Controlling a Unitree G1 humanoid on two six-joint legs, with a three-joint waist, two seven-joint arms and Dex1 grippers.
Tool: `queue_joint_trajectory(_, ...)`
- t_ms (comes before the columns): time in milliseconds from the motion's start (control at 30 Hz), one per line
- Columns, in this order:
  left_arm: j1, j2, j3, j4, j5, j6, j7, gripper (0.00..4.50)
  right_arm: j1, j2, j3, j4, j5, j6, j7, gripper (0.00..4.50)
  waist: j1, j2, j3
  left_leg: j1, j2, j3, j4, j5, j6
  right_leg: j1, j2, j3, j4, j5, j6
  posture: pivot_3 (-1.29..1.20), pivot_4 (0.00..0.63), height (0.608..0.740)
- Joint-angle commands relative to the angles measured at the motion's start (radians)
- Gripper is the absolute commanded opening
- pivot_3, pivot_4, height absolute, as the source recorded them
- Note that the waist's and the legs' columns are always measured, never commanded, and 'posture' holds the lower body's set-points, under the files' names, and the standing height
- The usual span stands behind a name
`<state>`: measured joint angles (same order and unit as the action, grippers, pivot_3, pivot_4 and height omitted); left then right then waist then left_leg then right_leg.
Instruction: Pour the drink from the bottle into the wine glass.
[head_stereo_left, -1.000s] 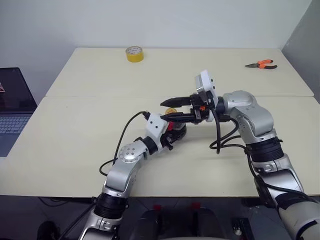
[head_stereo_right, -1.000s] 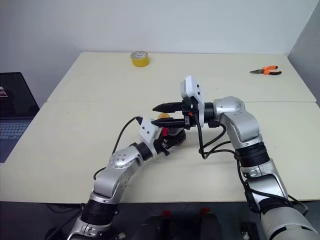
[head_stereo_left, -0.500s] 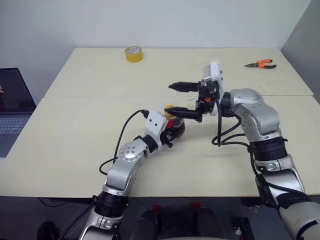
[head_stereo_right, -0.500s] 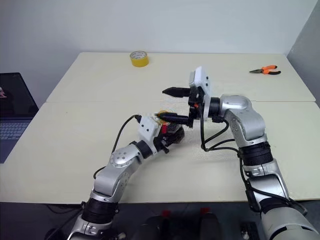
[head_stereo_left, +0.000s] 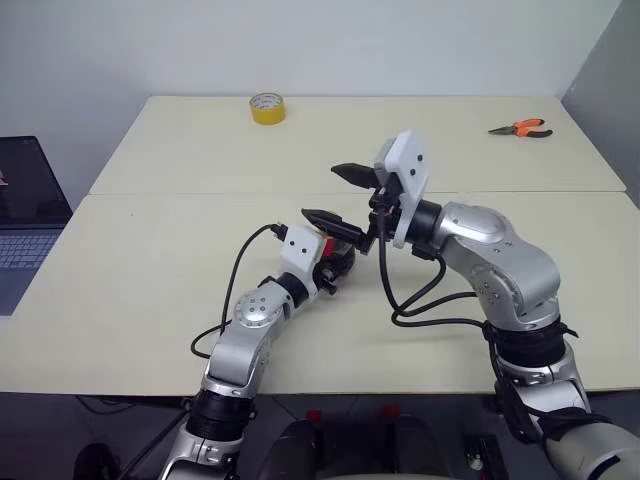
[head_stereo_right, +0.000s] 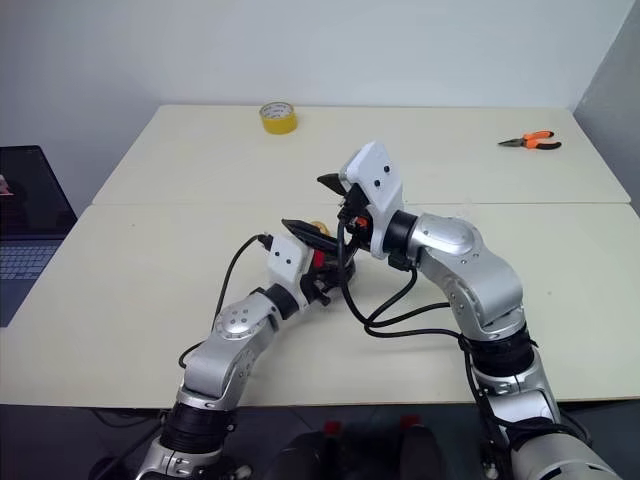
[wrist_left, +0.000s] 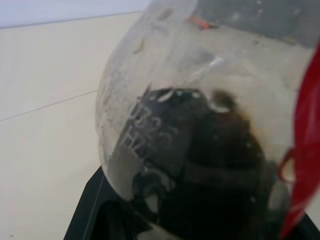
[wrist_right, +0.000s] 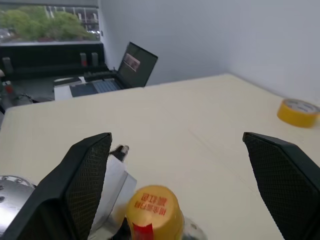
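1. Left gripper (head_stereo_left: 333, 262) clamps the bottle (head_stereo_left: 333, 258) mid-table; red label strip visible.
2. Right gripper (head_stereo_left: 335, 195) spread wide, one finger above the bottle, the other at its top.
3. Yellow tape roll (head_stereo_left: 268, 107) on the far side of the table (head_stereo_left: 140, 280); orange-handled pliers (head_stereo_left: 522, 128) far right.
4. Laptop (head_stereo_left: 25, 215) at left edge.

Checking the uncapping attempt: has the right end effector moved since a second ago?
Yes. The right end effector has opened wide and swung toward the tape roll side, above the bottle held by the left end effector.
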<state>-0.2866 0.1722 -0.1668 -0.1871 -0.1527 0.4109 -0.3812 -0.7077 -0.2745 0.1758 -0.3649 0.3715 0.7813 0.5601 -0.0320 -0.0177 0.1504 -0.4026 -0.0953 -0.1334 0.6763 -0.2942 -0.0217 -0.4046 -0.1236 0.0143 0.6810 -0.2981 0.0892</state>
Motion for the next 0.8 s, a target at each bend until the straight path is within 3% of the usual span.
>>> queue_joint_trajectory(33,-0.013,-0.004,-0.001,-0.046,0.005,-0.011,0.006,2.18,-0.002,0.018,0.020,-0.043,-0.031,0.025,-0.067,4.49,0.000,0.000,0.000,0.000,0.000,0.000,0.000,0.000,0.000,0.000,0.000,0.000,0.000,0.000,0.000,0.00,0.150,0.740)
queue_joint_trajectory(400,-0.011,-0.007,0.001,-0.050,0.012,-0.006,0.009,2.18,-0.031,0.077,0.062,-0.006,-0.082,0.072,-0.151,4.49,-0.001,0.000,0.000,0.000,0.000,0.000,0.000,0.000,0.000,0.000,0.000,0.000,0.000,0.000,0.000,0.00,0.150,0.740)
queue_joint_trajectory(800,-0.012,-0.010,0.004,-0.046,0.014,-0.006,0.012,2.18,-0.018,0.052,0.020,0.019,-0.094,0.069,-0.173,4.49,-0.001,0.000,0.000,0.000,0.000,0.000,0.000,0.000,0.000,0.000,0.000,0.000,0.000,0.000,0.000,0.00,0.150,0.740)
